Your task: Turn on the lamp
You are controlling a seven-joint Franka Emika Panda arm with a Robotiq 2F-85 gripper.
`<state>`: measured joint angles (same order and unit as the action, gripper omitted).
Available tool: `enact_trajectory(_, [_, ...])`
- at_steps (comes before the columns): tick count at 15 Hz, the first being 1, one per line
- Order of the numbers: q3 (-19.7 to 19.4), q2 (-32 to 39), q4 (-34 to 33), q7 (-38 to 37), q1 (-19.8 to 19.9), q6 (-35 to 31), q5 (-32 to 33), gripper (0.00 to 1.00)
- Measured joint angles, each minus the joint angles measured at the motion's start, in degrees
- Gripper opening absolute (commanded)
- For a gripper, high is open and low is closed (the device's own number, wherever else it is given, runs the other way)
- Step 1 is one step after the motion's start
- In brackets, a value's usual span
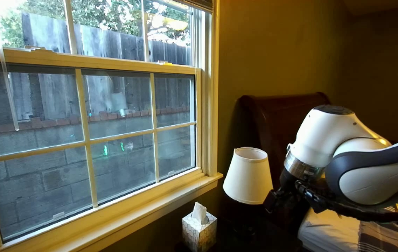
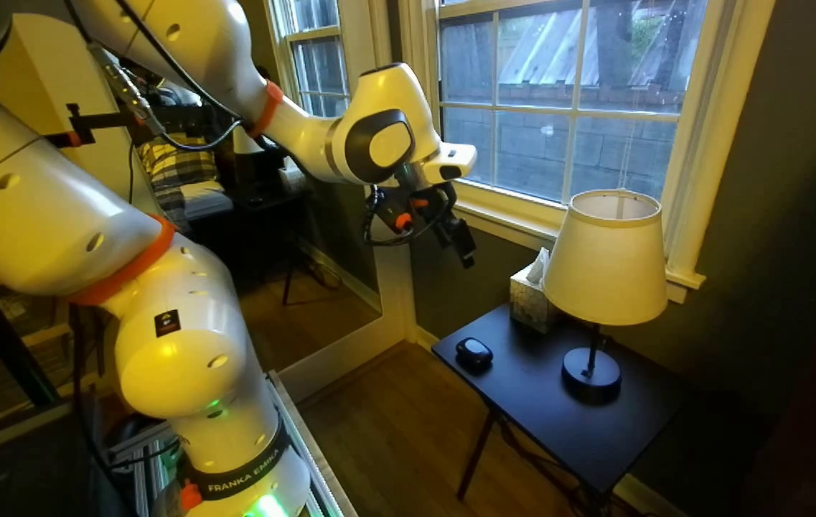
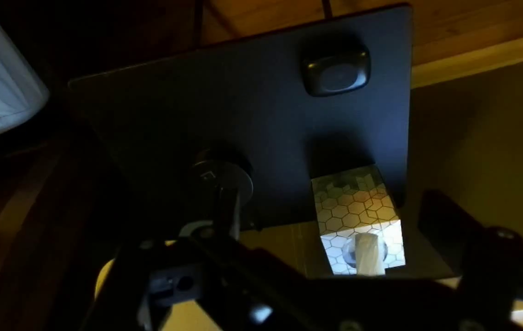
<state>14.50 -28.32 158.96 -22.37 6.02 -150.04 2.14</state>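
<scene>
Dark tbl [image 2: 522, 380] on wood floor [image 2: 364, 431] by window [image 2: 565, 129]; lamp [image 2: 605, 266] on it, gripper [image 2: 462, 248] apart, jaws wide.
In an exterior view, tissue box [image 2: 531, 305] just beside lamp; arm [image 2: 185, 301] bent, gripper angled down, gap b/w it & lamp. In an exterior view, bed [image 1: 328, 227] nr tbl; gripper's tip overlaps lamp's lower edge in line of sight. Wrist view: jaws well apart, tissue box framed b/w; lamp mostly hidden by gripper, base showing.
</scene>
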Motion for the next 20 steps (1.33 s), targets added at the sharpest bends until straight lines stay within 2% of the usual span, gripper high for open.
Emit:
enact_trajectory(5, [0.67, 11.37, 0.0, -4.91, 3.44, -13.2, 1.12, 1.0])
enact_trajectory(9, [3.83, 19.29, -0.08, -11.04, 9.32, -19.92, 8.96, 1.0])
enact_trajectory(13, [5.93, 22.53, -0.38, -18.87, 17.23, -20.44, 24.93, 1.0])
enact_trajectory(17, [6.39, 23.51, -0.47, -27.01, 22.03, -20.44, 40.13, 1.0])
enact_trajectory(20, [6.35, 23.6, -0.77, -27.3, 22.18, -20.44, 40.7, 1.0])
